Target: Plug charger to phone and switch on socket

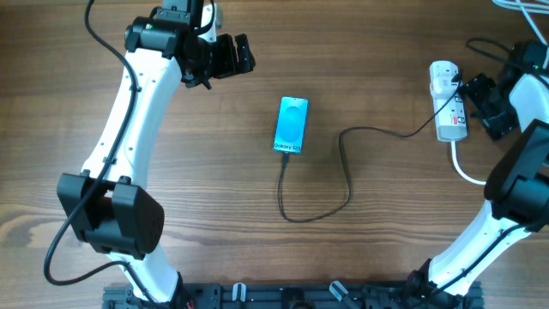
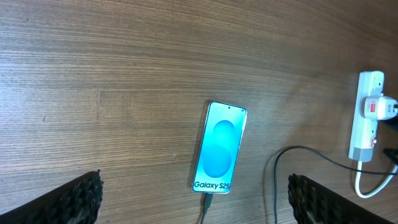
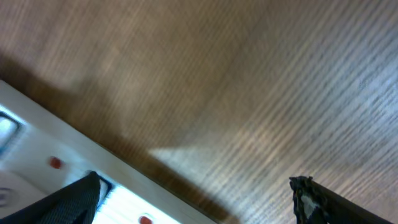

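Phone [image 1: 291, 125] lies flat, mid-surface, cyan screen up. Dark lettering at its lower edge reads "Galaxy S25" in the left wrist view. Charger [image 1: 346, 172]: thin black cable, tip meeting the phone's lower edge, looping over the wooden surface [image 1: 386, 240] and running right to the socket [image 1: 449, 101].

Socket is white, at the right edge, with red marks; its label is too small to read.

Left hand [image 1: 230, 55] is a little left of the phone, fingers spread wide, holding nothing. Right hand [image 1: 477, 101] is just beside the socket, fingers wide apart and empty; one finger [image 3: 78, 199] overlaps the strip, contact cannot be told.
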Motion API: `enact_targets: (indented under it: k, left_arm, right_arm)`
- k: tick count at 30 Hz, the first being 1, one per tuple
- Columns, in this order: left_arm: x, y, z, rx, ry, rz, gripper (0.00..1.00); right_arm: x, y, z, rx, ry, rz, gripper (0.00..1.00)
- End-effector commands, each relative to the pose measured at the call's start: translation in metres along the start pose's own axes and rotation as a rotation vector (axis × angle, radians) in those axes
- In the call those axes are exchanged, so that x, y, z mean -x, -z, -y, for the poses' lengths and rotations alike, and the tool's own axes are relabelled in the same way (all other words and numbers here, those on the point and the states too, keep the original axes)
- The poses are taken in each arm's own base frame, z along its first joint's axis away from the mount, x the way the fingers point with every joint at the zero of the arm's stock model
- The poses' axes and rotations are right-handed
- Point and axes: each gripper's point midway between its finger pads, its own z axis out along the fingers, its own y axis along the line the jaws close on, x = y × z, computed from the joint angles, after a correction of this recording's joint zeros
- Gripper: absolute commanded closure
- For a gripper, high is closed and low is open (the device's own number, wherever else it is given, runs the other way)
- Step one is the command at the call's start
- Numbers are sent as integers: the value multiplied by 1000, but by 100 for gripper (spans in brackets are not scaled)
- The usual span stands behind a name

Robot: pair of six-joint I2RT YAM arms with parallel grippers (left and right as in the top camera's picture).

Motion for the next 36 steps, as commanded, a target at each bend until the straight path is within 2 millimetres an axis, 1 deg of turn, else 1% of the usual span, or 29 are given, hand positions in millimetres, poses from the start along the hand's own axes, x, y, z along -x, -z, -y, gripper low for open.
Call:
enact_targets:
  k: [1, 5, 7, 8, 28, 36]
  left_arm:
    - [0, -4, -4, 11, 1, -5, 0]
    - [0, -4, -4, 11, 1, -5, 0]
    - [0, -4, -4, 11, 1, -5, 0]
    - [0, -4, -4, 11, 1, -5, 0]
    - [0, -4, -4, 10, 1, -5, 0]
    - [0, -4, -4, 11, 1, -5, 0]
  right_arm:
    - [-8, -13, 1, 12, 8, -38, 0]
    - [-10, -13, -3, 31, 10, -47, 0]
    - [-12, -12, -12, 82, 54, -61, 0]
    - [-13, -12, -13, 92, 63, -69, 0]
    - [-22, -11, -11, 75, 63, -101, 0]
    - [-22, -11, -10, 74, 62, -102, 0]
